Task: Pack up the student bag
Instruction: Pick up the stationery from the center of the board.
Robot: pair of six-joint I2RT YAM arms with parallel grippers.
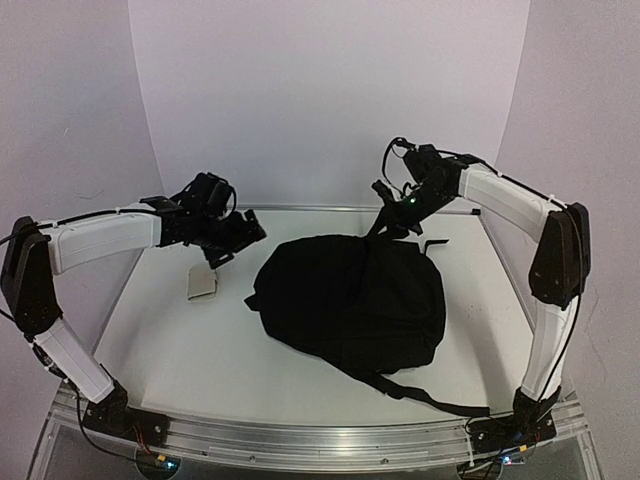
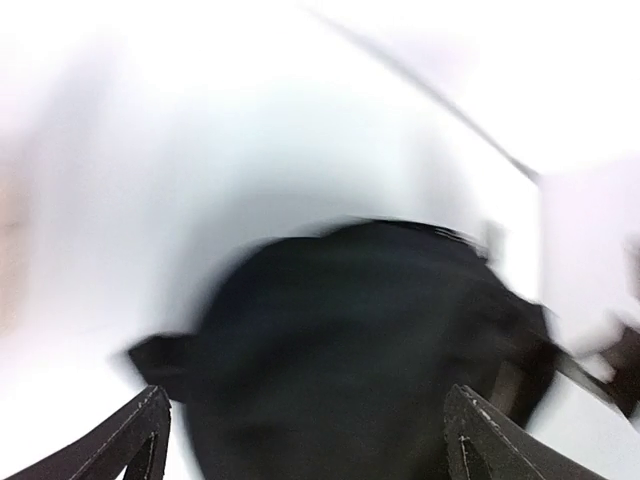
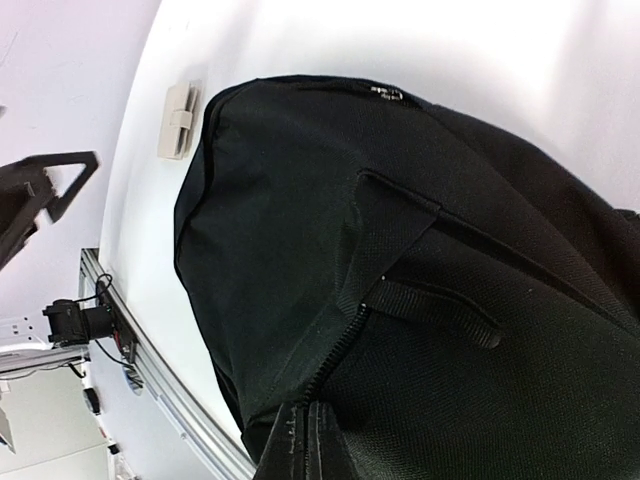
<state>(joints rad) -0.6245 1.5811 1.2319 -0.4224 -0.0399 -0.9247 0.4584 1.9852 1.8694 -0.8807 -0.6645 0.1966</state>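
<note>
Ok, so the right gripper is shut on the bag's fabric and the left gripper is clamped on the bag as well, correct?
Not quite. The right gripper is shut on the student bag, but the left gripper is not clamped on it. The left wrist view shows its fingers spread wide and open, holding nothing, with the bag ahead of them.

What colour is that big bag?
The student bag is plain black, clearest in the top external view.
</note>
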